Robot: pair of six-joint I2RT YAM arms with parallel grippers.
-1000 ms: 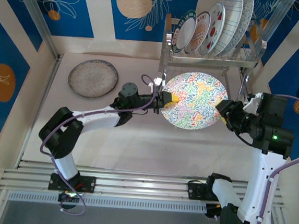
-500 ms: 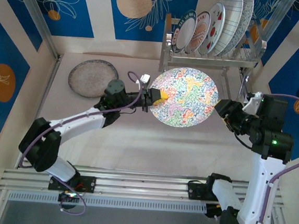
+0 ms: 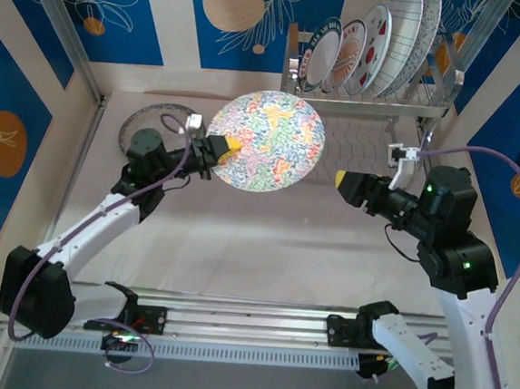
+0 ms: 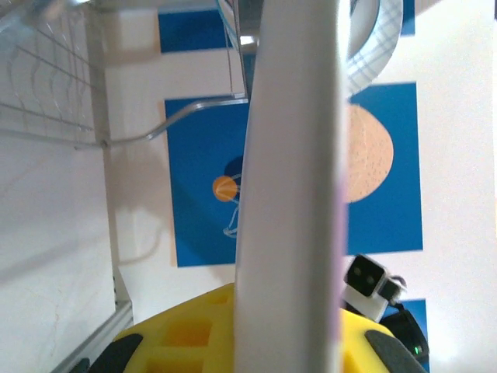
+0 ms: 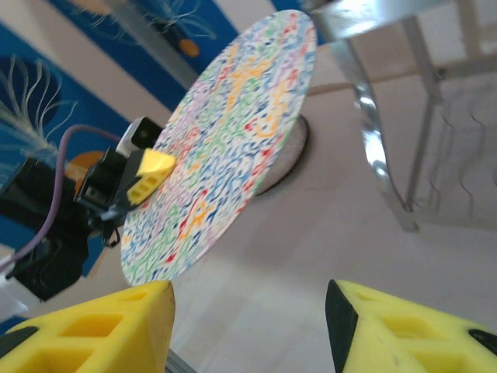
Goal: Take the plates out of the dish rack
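The left gripper (image 3: 220, 146) pinches the rim of the multicolour floral plate (image 3: 269, 141), yellow pads pressed against either face, and holds it tilted in the air above the table (image 3: 264, 249), in front of the dish rack (image 3: 370, 102) and off its left end; from the left wrist the plate runs edge-on between the yellow fingers (image 4: 178, 342); the right gripper (image 3: 341, 180) hangs to the plate's right, apart from it, its two yellow fingers spread with nothing between them; several racked plates (image 3: 369, 40) stand on edge in the slots of the rack's upper shelf at the back right, one with watermelon slices, one white with grid lines; a speckled grey plate (image 3: 149, 112) lies flat on the table at the back left, partly hidden behind the left arm.
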